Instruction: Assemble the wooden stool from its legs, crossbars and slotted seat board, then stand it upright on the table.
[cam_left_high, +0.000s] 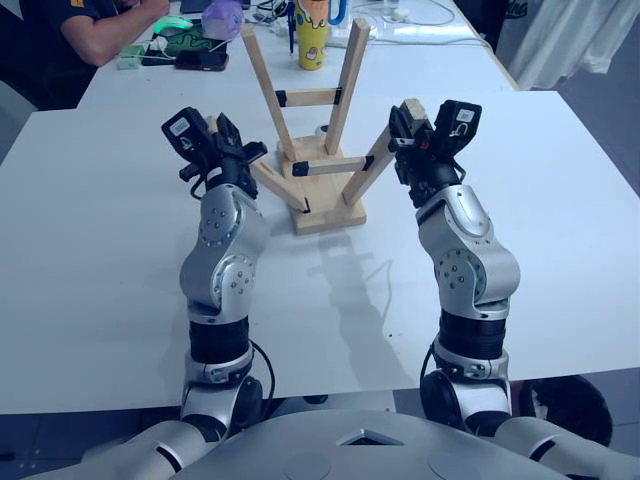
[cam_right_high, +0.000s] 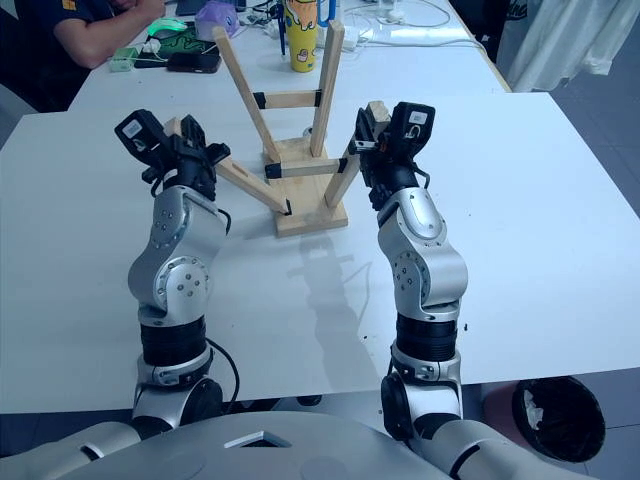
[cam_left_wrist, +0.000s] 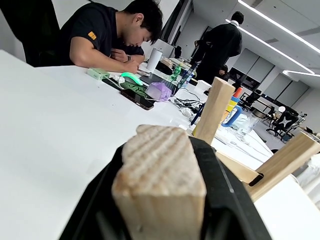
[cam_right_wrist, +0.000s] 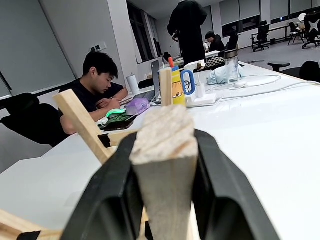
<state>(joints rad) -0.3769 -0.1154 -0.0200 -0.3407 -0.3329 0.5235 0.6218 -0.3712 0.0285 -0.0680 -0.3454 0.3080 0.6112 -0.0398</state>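
Observation:
The wooden stool (cam_left_high: 318, 150) sits upside down on the white table (cam_left_high: 100, 240), seat board (cam_left_high: 330, 215) flat on the surface, legs splayed upward, the near crossbar's left end not joined to the near left leg. My left gripper (cam_left_high: 222, 140) is shut on the end of the near left leg (cam_left_wrist: 160, 175). My right gripper (cam_left_high: 412, 128) is shut on the end of the near right leg (cam_right_wrist: 162, 145). The two far legs (cam_left_high: 348, 70) stand free behind, and both arms rise from the near edge.
At the table's far end sit a yellow cup (cam_left_high: 311, 35), a dark phone (cam_left_high: 200, 60), a purple object (cam_left_high: 222, 18), green items and cables. A person's arm (cam_left_high: 110, 30) rests at the far left corner. Bare tabletop lies to both sides.

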